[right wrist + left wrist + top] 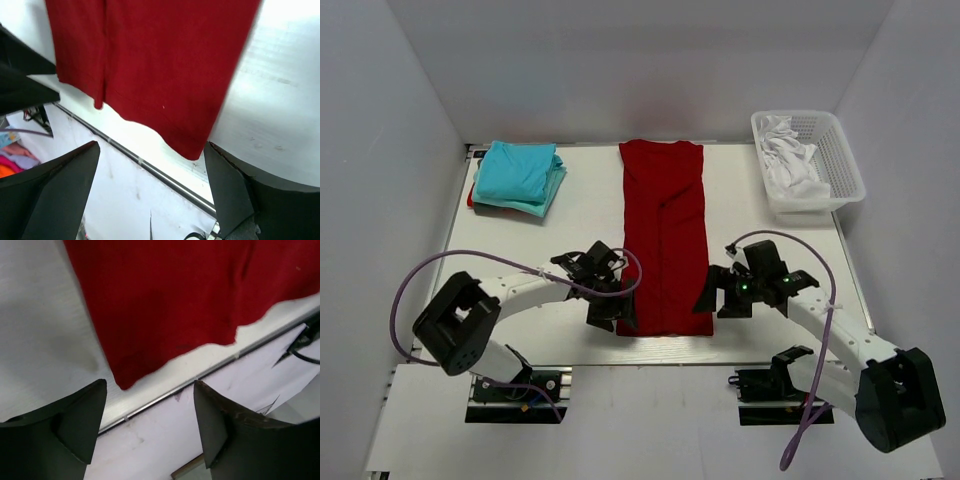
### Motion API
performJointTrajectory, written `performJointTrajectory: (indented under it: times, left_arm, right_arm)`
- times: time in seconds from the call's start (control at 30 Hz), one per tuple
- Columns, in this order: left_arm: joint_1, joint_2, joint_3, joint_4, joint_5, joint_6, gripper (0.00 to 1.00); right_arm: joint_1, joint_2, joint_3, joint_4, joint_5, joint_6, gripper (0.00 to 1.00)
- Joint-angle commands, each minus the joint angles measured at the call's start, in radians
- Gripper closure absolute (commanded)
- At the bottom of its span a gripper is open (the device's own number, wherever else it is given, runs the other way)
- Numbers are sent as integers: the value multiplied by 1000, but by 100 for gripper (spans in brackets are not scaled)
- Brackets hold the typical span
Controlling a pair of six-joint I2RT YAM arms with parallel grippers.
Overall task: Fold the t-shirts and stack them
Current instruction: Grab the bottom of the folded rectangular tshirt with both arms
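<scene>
A dark red t-shirt [665, 235] lies flat as a long narrow strip down the middle of the table. Its near end reaches almost to the front edge. Folded turquoise t-shirts [518, 175] are stacked at the back left. My left gripper [613, 318] hovers at the red shirt's near-left corner [122, 382], open, with nothing between its fingers [82, 420]. My right gripper [717, 303] is at the near-right corner [192, 150], also open and empty, one finger [230, 190] just beside the cloth. The left gripper's dark fingers [20, 75] show in the right wrist view.
A white mesh basket [840, 150] with white cloth in it stands at the back right. The table's metal front rail [165, 396] runs just below the shirt's near hem. White walls close in the sides and back.
</scene>
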Motion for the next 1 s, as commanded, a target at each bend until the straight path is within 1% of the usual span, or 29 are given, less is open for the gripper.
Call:
performJointTrajectory:
  times: [0.0, 0.13, 0.17, 0.2, 0.23, 0.27, 0.33, 0.37, 0.4, 0.47, 0.5, 0.53, 0.57, 0.67, 0.7, 0.97]
  left_arm:
    - [-20, 50, -15, 45, -6, -15, 24]
    - [-52, 98, -48, 57, -25, -25, 31]
    - [-52, 98, -48, 66, -34, -25, 36]
    - [-62, 112, -48, 66, -34, -35, 38]
    - [-62, 124, -48, 77, -34, -35, 43]
    - [-74, 124, -48, 77, -44, -35, 51]
    - [-83, 145, -26, 77, -55, -35, 57]
    - [-83, 146, -25, 68, -67, -35, 61]
    - [-83, 156, -16, 68, -68, -35, 71]
    - [-92, 167, -7, 59, -68, -35, 83]
    - [-92, 167, -7, 59, -68, -35, 93]
    - [-92, 176, -7, 48, -68, -35, 98]
    - [-92, 176, -7, 48, -68, -46, 100]
    - [-92, 152, -7, 59, -87, -57, 100]
    - [-92, 140, 2, 59, -97, -57, 100]
    - [-92, -40, 80, 50, -271, -57, 100]
  right_arm:
    - [4, 23, -57, 3, -70, 17, 10]
    - [3, 60, -85, -9, -65, 6, 10]
    - [6, 60, -91, -4, -65, 0, 10]
    - [4, 65, -100, -1, -53, 3, 10]
    - [1, 69, -106, 25, -55, 3, 10]
    - [4, 74, -117, 35, -56, 9, 10]
    - [4, 100, -138, 98, -74, 21, 12]
    - [3, 104, -154, 111, -82, 21, 21]
    - [3, 124, -154, 124, -82, 23, 28]
    - [6, 153, -149, 128, -87, 20, 41]
    - [6, 157, -143, 125, -88, 17, 54]
    - [3, 157, -142, 122, -90, 12, 58]
    - [1, 141, -140, 115, -87, 12, 72]
    - [3, 106, -122, 89, -33, 9, 86]
    - [4, 100, -114, 88, -16, 6, 99]
    - [3, 105, -8, 98, 25, 0, 100]
